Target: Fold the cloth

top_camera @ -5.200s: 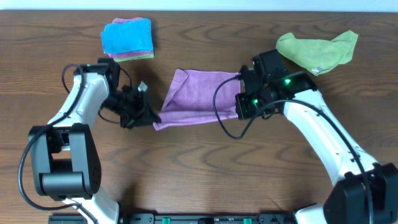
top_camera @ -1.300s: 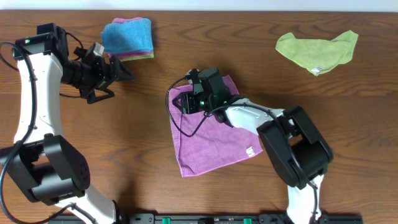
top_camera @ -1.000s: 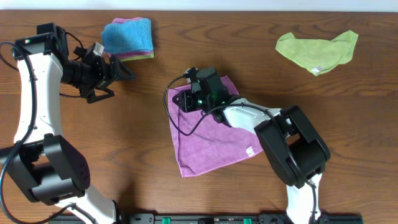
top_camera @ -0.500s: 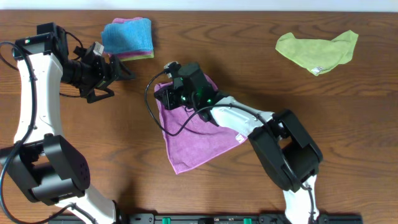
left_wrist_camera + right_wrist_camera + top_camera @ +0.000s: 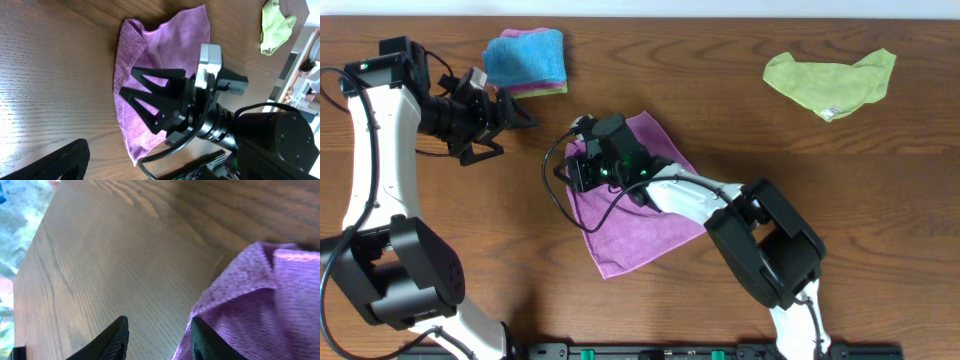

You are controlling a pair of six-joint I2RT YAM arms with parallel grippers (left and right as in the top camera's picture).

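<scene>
Your right gripper [image 5: 156,329] rests part-open on the purple cloth [image 5: 640,222], which lies rumpled mid-counter [image 5: 860,190]. Your left gripper [image 5: 510,115] hangs well apart; I cannot tell its spread.

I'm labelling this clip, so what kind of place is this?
Probably a robotics lab bench: two robot arms at a wooden table, with a purple cloth, a green cloth and a blue cloth.

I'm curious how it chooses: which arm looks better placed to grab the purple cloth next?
Right. The right gripper hangs open at the edge of the cloth. The left gripper sits by the blue stack, away from the cloth.
</scene>
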